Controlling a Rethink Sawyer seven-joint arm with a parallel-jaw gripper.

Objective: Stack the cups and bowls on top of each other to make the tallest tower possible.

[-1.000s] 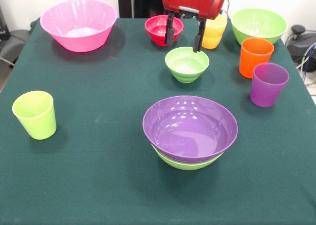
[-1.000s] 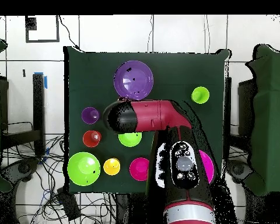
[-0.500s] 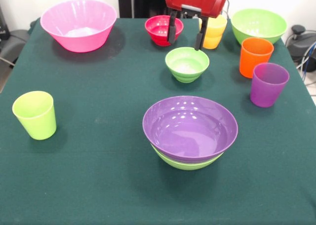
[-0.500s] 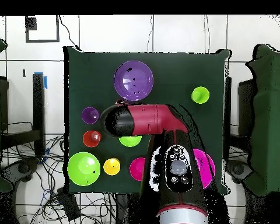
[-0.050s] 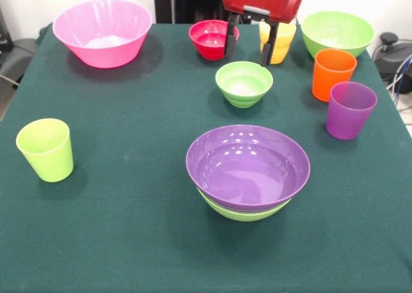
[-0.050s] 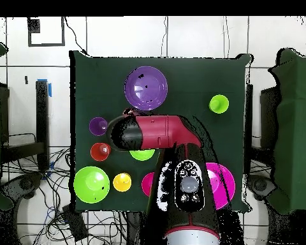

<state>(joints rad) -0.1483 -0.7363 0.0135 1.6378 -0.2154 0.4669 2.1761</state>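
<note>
Front view: we see the gripper [image 5: 248, 48] hanging with its fingers spread and nothing between them, above the table's [image 5: 116, 235] middle.

Below and just behind it sits the small green bowl [image 5: 244, 83], apart from the fingertips; the red bowl [image 5: 211, 38] is beside one finger and the yellow-orange cup [image 5: 278, 40] behind the other. We find the tower [image 5: 248, 172] nearer the camera — the purple bowl [image 5: 248, 165] nested in a lime green bowl [image 5: 241, 212]. The pink bowl [image 5: 103, 32] stands alone at a far corner, the large green bowl [image 5: 337, 33] at the other, with the orange cup [image 5: 333, 73] and purple cup [image 5: 349, 109] just in front — the lime green cup [image 5: 46, 149] well apart.
</note>
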